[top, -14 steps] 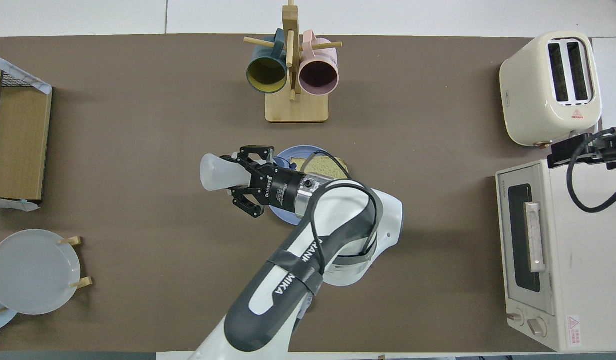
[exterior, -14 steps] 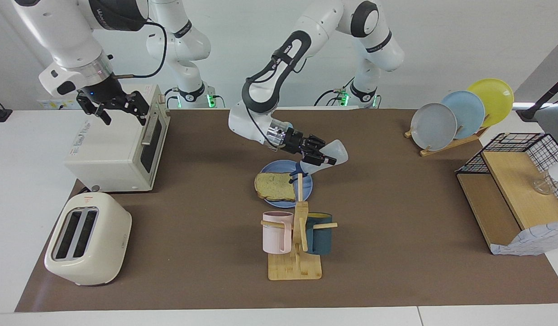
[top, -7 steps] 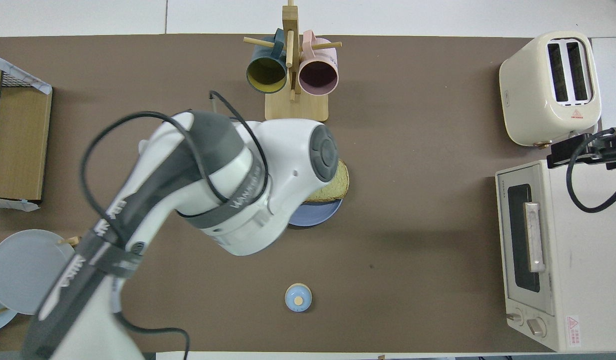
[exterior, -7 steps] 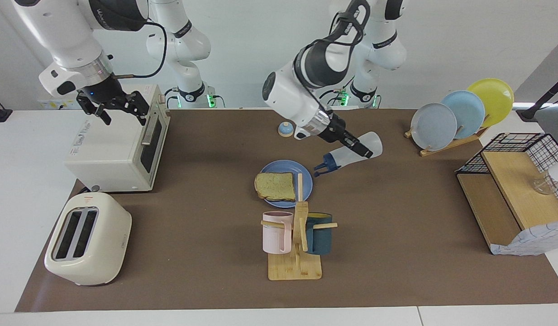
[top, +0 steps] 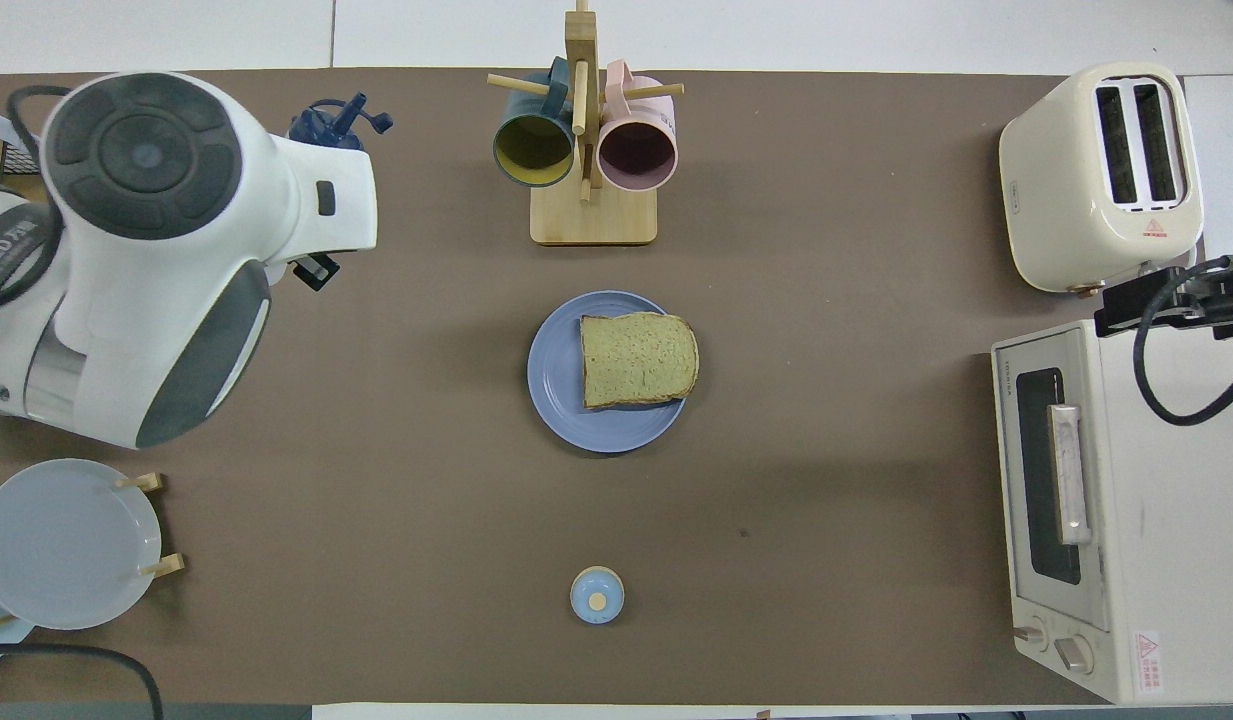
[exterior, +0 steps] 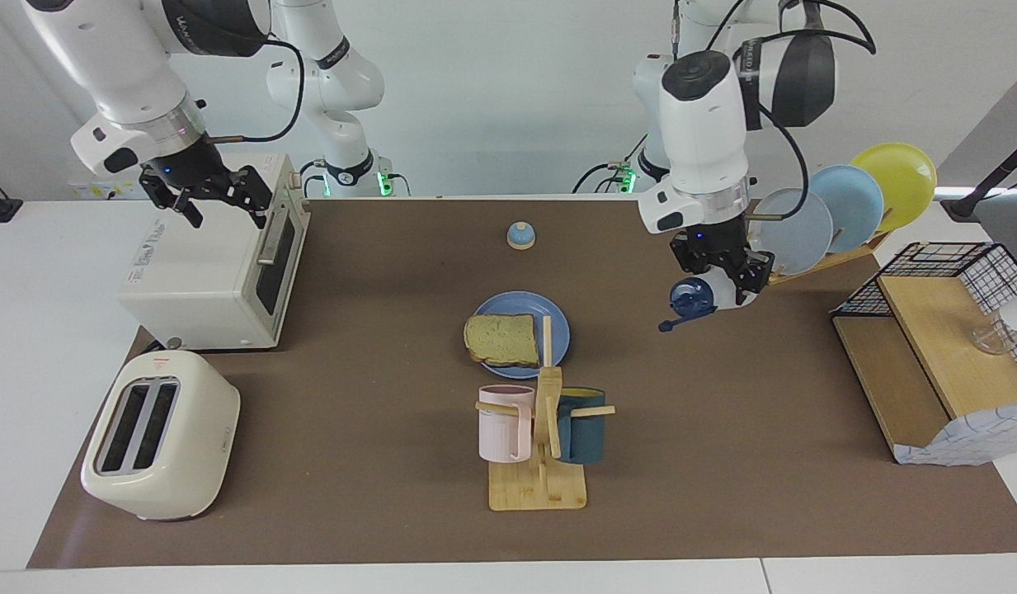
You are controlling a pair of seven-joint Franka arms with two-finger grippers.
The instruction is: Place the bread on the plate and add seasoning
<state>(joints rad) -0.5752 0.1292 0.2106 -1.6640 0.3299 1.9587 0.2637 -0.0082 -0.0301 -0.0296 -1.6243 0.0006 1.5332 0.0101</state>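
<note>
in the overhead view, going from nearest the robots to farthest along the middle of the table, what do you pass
bell → plate carrying the bread → mug rack with its two mugs
</note>
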